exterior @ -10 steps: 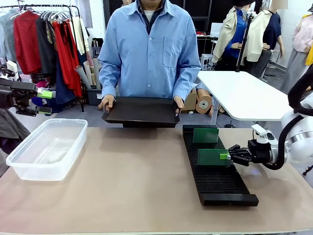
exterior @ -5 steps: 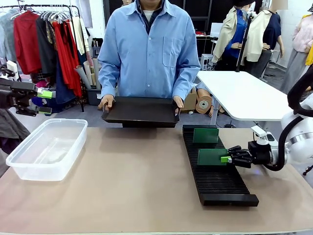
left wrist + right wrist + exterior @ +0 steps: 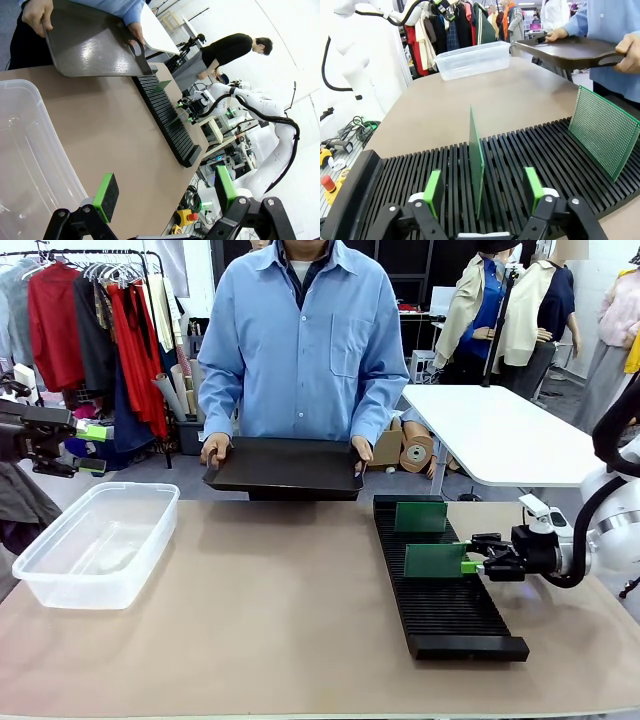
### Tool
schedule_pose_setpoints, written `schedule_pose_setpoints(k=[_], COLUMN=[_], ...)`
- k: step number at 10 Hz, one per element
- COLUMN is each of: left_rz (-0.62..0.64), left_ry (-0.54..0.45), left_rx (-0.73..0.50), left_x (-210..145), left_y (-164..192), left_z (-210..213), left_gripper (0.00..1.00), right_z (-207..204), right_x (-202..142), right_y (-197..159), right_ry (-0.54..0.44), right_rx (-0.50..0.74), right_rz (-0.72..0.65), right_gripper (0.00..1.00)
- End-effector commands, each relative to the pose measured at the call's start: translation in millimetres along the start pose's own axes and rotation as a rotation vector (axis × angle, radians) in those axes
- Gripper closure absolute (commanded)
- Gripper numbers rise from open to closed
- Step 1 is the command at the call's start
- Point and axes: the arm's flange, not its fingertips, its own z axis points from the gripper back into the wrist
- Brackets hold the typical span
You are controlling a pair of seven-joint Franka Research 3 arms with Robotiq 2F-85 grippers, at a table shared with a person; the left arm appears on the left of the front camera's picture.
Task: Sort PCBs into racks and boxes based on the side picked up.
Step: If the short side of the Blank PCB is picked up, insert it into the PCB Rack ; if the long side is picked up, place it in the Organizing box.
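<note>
Green pads of the right pincer [image 3: 482, 192] stand well apart, 1 on each side of the near PCB [image 3: 476, 167] and touching neither face, so the pincer holds nothing. That board stands upright on its edge in a slot of the black rack [image 3: 530, 150]. In the front view the right pincer [image 3: 473, 558] sits level at the rack's [image 3: 440, 590] right side, its tips beside the near PCB's [image 3: 434, 560] right edge. A 2nd PCB [image 3: 420, 516] stands in a slot nearer the rack's far end; in the right wrist view this far PCB [image 3: 602, 131] shows its lighter, gridded face. Slots between the 2 boards hold nothing.

Beyond the rack's far end a person [image 3: 300, 340] in a blue shirt holds a flat black tray [image 3: 288, 468] by both ends, its near edge over the table's [image 3: 250, 630] far side. One of the person's hands [image 3: 215, 449] grips the tray's left end.

At the table's left side lies the clear plastic box [image 3: 95, 545], with no board in it. The left pincer [image 3: 85, 447] hangs off the table's left edge, above and beyond the box; in the left wrist view the left pincer [image 3: 165, 192] has its pads spread wide with nothing between them, over the box's [image 3: 30, 160] rim.
</note>
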Motion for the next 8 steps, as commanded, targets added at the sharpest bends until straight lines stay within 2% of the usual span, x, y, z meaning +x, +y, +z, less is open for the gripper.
schedule_pose_setpoints(k=[1,8], left_rz=[-0.001,-0.001], left_ry=[-0.001,-0.001], left_rx=[-0.003,-0.003], left_x=[0.2,0.2], left_y=[-1.0,-1.0], left_z=[0.4,0.4], left_gripper=[0.00,0.00], right_z=[-1.3,-0.3], right_x=[11.7,4.8], right_y=[11.3,2.5], right_ry=[-0.037,-0.017], right_rx=[-0.035,-0.011], right_rz=[-0.025,0.001], right_gripper=[0.00,0.00])
